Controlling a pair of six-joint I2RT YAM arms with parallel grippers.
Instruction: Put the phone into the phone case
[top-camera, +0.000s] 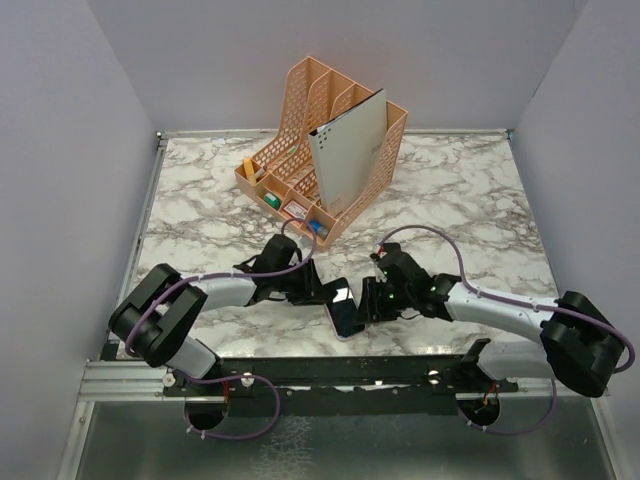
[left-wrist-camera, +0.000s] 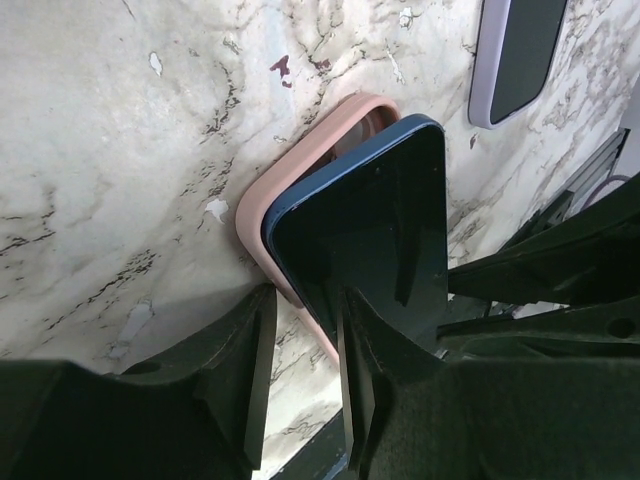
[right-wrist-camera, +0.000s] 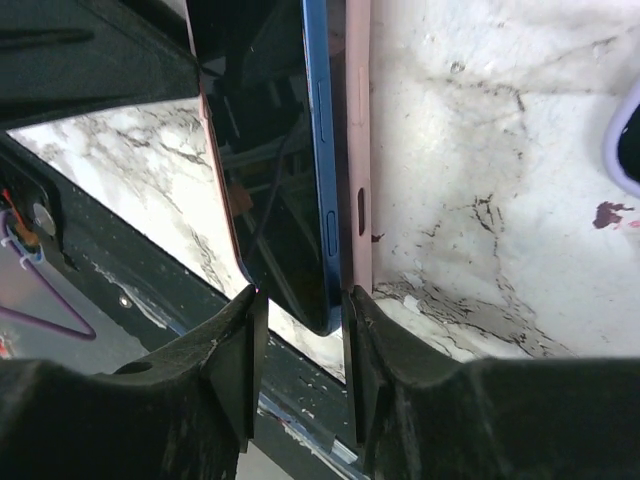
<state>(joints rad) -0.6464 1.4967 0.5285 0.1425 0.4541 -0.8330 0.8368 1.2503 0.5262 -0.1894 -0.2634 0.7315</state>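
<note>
The phone (left-wrist-camera: 370, 220) looks stiff and slick, the case (left-wrist-camera: 252, 215) bendy, so the side edges likely give the surest hold. The left gripper (left-wrist-camera: 307, 320) and right gripper (right-wrist-camera: 305, 305) straddle both, half-open; whether either grips, I cannot tell.

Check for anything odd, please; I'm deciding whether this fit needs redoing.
Yes: the blue phone sits askew in the pink case, one long edge raised above the rim instead of seated flush. A small dark red stain also marks the marble table nearby.
</note>
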